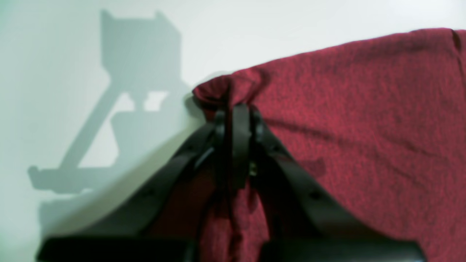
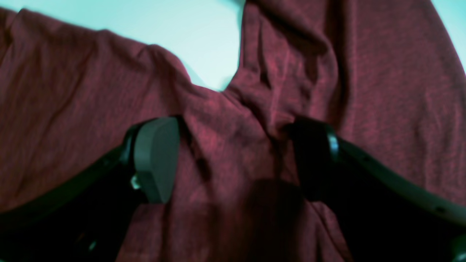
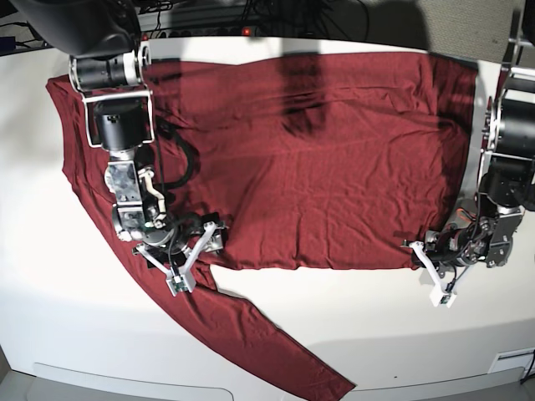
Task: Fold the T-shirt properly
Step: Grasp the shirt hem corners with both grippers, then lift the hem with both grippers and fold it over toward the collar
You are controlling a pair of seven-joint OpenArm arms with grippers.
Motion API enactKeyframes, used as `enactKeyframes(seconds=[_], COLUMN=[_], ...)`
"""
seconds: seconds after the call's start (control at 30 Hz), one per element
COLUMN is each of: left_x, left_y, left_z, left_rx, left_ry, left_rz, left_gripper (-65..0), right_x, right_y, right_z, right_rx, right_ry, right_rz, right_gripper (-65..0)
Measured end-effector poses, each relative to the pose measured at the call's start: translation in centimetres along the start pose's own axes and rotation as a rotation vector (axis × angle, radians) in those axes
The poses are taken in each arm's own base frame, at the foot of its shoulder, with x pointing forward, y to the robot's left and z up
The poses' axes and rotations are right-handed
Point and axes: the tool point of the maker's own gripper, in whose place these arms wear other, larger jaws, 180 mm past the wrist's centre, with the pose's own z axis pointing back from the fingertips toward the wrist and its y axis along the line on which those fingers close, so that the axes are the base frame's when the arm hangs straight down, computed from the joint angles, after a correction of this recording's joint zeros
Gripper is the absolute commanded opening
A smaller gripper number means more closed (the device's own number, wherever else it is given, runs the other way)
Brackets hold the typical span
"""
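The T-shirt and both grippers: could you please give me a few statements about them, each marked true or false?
1. The left gripper is shut on a corner of the T-shirt. True.
2. The right gripper is closed tight. False: its jaws stand wide apart over the fabric.
3. The T-shirt is neatly folded in a stack. False: it lies spread out on the table.
4. One sleeve trails toward the table's front edge. True.

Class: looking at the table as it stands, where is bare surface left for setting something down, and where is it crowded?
Bare table runs along the near edge, bordered by the T-shirt hem above and its sleeve on the view's left. Another patch lies near-left of that sleeve. It is crowded at both hem corners: right hand, left hand.
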Motion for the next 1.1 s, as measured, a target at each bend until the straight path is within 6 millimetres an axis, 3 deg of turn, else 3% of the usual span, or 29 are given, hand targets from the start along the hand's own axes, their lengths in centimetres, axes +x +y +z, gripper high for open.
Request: enactKeyframes(seconds=[0.4,0.53,0.83,1.03,1.1], left_x=[0.0,0.0,0.8,2.5,1.9], left_y=[0.0,0.0,-0.6,-0.6,-0.6], left_z=[0.0,0.0,0.3,2.8,3.6], left_rx=[0.0,0.0,-0.009,-0.025,-0.028], left_ry=[0.0,0.0,-0.028,-0.095,-0.094], left_rz=[0.0,0.0,-0.043,-0.09,-0.111], left_gripper=[-65.0,-65.0,-65.0,-65.0,-65.0], right_x=[-0.5,-0.1,1.0,3.8,4.6], right_y=[0.4,-0.6,-2.2,-1.7,-1.7], right_z=[-0.1,0.6,2.5,4.4,5.0], right_rx=[0.001,-0.02,-0.039,-0.005,-0.002], right_ry=[0.045,0.04,0.025,-0.013,-0.027], right_rz=[-0.001,0.014,0.037,0.094,0.118], right_gripper=[-53.6,-63.7,-65.0,-65.0,-65.0])
